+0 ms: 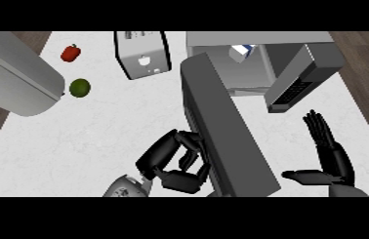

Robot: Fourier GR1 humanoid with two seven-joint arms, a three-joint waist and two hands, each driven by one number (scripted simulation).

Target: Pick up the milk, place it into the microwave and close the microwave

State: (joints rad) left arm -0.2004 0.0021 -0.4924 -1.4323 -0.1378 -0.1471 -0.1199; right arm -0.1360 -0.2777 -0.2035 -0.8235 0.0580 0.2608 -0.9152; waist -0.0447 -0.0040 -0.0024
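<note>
A: Where is the milk [242, 52] seen?

B: It is seen inside the microwave [249, 65], at the back of the cavity, upright as far as can be told. It lies well beyond the fingertips of both hands.

A: What is found between it and the fingers?

B: The microwave door [225, 130] is swung out and stretches from the cavity's left edge down toward the lower edge of the view. The left hand [173, 160] is pressed against the door's left face, its fingers curled over the door's edge; whether the edge is truly gripped cannot be told. The right hand [328, 152] is held on the other side of the door, fingers straight and pointing up, thumb out to the left, nothing held.

A: And around them?

B: A toaster [142, 55] is stood beyond the left fingers, just beside the microwave. Farther left, a lime [79, 87] and a red pepper [71, 53] are laid on the counter [93, 130], near a grey rounded appliance [25, 84] at the left edge. Bare counter is left between those things and the left fingers. The counter's right edge is seen just past the right fingertips.
</note>
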